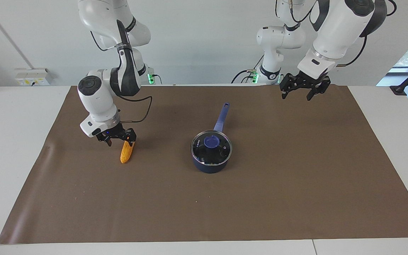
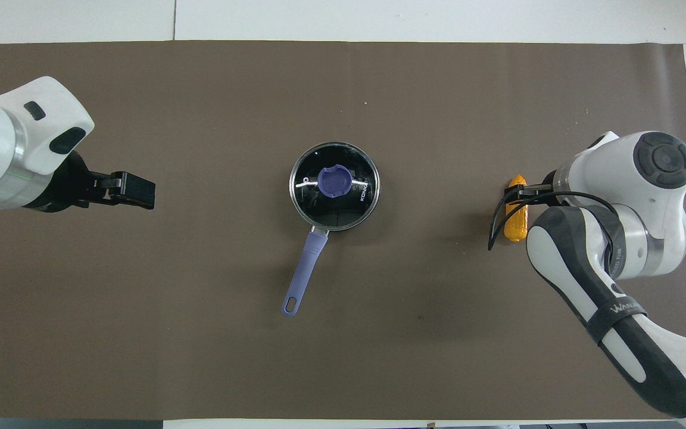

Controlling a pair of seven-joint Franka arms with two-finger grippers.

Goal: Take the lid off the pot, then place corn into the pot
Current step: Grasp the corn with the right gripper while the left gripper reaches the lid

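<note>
Right end effector (image 1: 117, 139) spread, low at corn (image 1: 126, 153) — left end effector (image 1: 304, 88) spread, raised; lid (image 1: 211, 143) on pot (image 1: 209, 165).

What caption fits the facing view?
Right gripper reaches the corn; the lid sits on the pot.

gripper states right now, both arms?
Left gripper: open, empty, over the mat.
Right gripper: open, low over the corn, not gripping it.

White "KONKA" on lid (image 2: 334, 186) glass; partial "WANA…" on right arm (image 2: 620, 310) band
</note>
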